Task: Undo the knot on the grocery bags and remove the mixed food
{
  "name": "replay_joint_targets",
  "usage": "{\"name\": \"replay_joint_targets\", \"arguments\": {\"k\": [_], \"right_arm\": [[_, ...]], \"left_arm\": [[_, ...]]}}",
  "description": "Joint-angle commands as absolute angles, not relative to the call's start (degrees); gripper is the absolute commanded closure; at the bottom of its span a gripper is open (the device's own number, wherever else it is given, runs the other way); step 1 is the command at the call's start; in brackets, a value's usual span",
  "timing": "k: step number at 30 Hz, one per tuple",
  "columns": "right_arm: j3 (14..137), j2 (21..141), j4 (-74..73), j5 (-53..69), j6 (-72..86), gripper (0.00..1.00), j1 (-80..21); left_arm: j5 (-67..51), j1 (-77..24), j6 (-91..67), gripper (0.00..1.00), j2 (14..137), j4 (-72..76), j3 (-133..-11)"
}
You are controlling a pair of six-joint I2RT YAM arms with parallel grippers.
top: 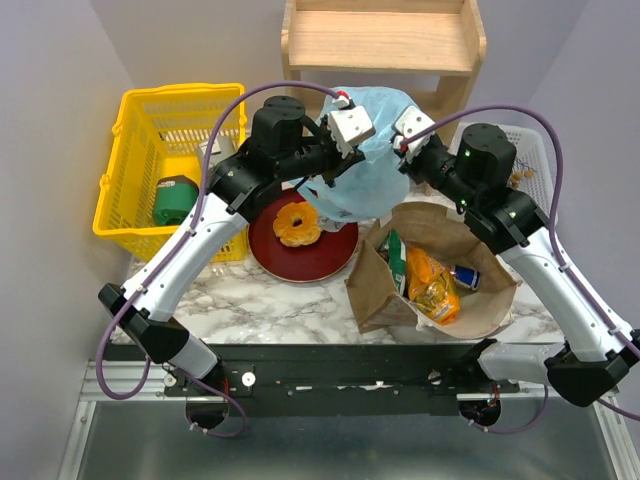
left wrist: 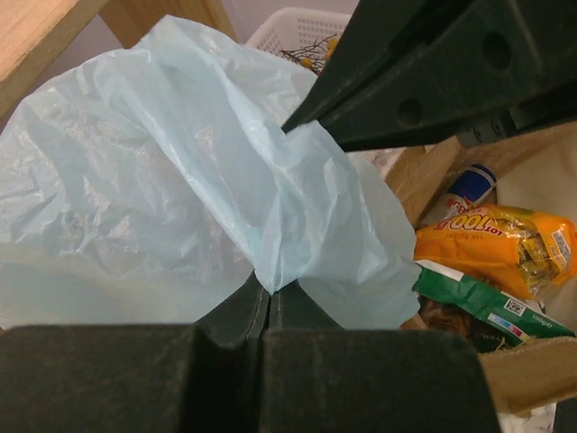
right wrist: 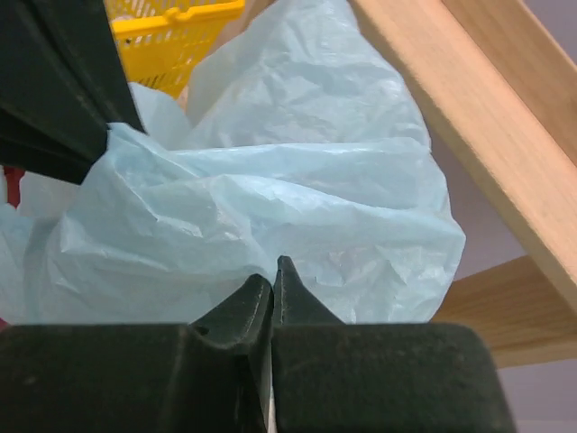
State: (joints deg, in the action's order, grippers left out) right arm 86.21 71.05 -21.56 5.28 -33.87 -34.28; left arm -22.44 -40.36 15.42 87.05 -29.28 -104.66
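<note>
yellow basket, red plate, wooden shelf

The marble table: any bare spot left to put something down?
Yes: a bare marble strip along the near edge, bordered by the red plate, the brown paper bag and the yellow basket. The wooden shelf at the back is bare too. The middle is crowded: the blue plastic bag hangs over the plate.

Blue bag: thin translucent plastic film, crinkled, faint sheen. Paper bag: brown, matt, stiff, creased. Snack packet inside the paper bag: glossy wrapper. Red plate beside it: smooth, glossy. Bench: polished marble pattern. Basket: shiny yellow plastic lattice. Shelf: pale bare wood.
</note>
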Motion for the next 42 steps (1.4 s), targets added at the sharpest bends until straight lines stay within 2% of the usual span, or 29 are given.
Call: {"name": "replay_joint_targets", "arguments": {"k": [1,2,5,9,13,18,21,30,36,37,38,39,40,42], "right_arm": [[83.6,67.9,-16.7,0.4,-33.4,1.00,-31.4],[82.3,66.8,-16.7,0.4,-33.1,1.00,-30.5],[80.7,65.0,-17.6,-4.7,-31.6,1.00,-24.9],[77.6,61.3,-19.9,-7.4,-30.2,1.00,-11.7],[75.5,60.2,-24.9,-12.7,-28.0,1.00,-2.8],[74.2,56.3,-34.4,-12.0,-23.6,1.00,13.2],[71.9,51.9,-39.8,-11.4,-25.5,1.00,19.0],[68.0,46.2,-55.2,-19.0,-32.6,0.99,24.8],[52.1,47.1,-55.8,-18.8,-31.7,0.99,25.3],[50.9,47.6,-55.4,-17.9,-31.2,0.91,25.3],[51.4,49.1,-55.5,-16.7,-30.6,0.74,25.3],[53.0,49.8,-55.8,-12.9,-29.1,0.39,25.3],[55.0,50.4,-56.8,-10.5,-28.0,0.31,25.3],[61.9,51.2,-57.4,-2.0,-26.5,0.21,25.3]], "left_arm": [[-20.7,-40.7,14.9,0.86,87.2,-28.0,-104.6],[-16.7,-40.7,14.3,0.52,87.2,-26.3,-104.5],[-12.4,-40.7,12.9,0.02,87.4,-24.1,-105.9],[-11.3,-40.7,13.4,0.02,86.9,-22.2,-107.3],[-10.9,-40.6,13.0,0.01,86.7,-20.6,-105.2],[-11.1,-40.7,12.5,0.02,86.4,-18.1,-102.2],[-11.7,-40.7,12.3,0.02,85.9,-16.2,-99.7],[-13.4,-40.7,10.4,0.02,86.8,-13.2,-96.9],[-14.5,-40.7,9.4,0.02,87.1,-13.5,-96.8],[-14.7,-40.7,9.7,0.02,87.1,-13.9,-96.8],[-14.9,-40.7,10.5,0.02,87.0,-14.8,-96.9],[-14.9,-40.7,10.7,0.02,86.8,-15.4,-96.9],[-15.2,-40.7,11.0,0.01,86.5,-15.9,-96.9],[-15.6,-40.7,11.8,0.02,86.0,-17.4,-96.2]]}}
